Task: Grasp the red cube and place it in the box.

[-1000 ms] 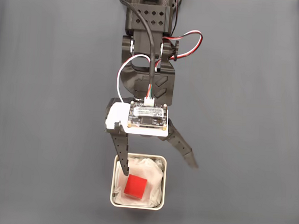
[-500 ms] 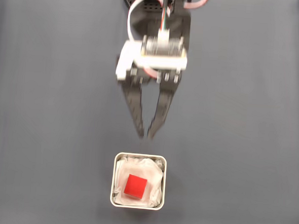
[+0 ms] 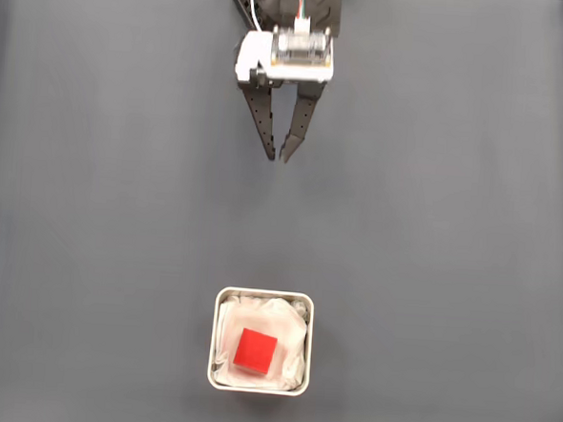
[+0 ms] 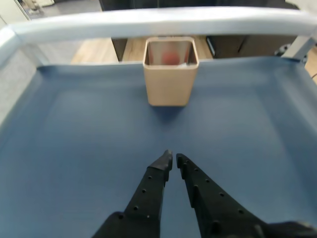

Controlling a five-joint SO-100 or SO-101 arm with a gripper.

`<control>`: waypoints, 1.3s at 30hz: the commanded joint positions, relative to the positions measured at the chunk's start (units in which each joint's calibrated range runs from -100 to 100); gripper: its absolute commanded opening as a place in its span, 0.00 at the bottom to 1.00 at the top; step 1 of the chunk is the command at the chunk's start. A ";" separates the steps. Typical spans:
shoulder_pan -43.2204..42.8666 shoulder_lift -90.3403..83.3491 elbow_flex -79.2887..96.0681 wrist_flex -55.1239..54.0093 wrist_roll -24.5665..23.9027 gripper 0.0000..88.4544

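Observation:
The red cube [image 3: 256, 350] lies inside the box [image 3: 263, 296], on crumpled white lining, near the bottom of the fixed view. My gripper [image 3: 279, 156] hangs far above the box in that view, close to the arm's base, its fingers nearly together with nothing between them. In the wrist view the box [image 4: 170, 79] stands upright at the far end of the mat, and a faint red blur of the cube [image 4: 170, 58] shows through its opening. There the gripper [image 4: 174, 161] points toward the box with its tips almost touching.
A dark grey mat [image 3: 452, 231] covers the whole work surface. In the wrist view a pale rail [image 4: 158, 22] runs along the mat's far edge behind the box, with wooden furniture beyond it.
The arm has pulled back from the box toward its base, and the fingers have gone from wide open over the box to nearly together. The cube stays in the box.

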 commanded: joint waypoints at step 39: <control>-0.04 -5.04 9.22 24.99 -0.39 0.01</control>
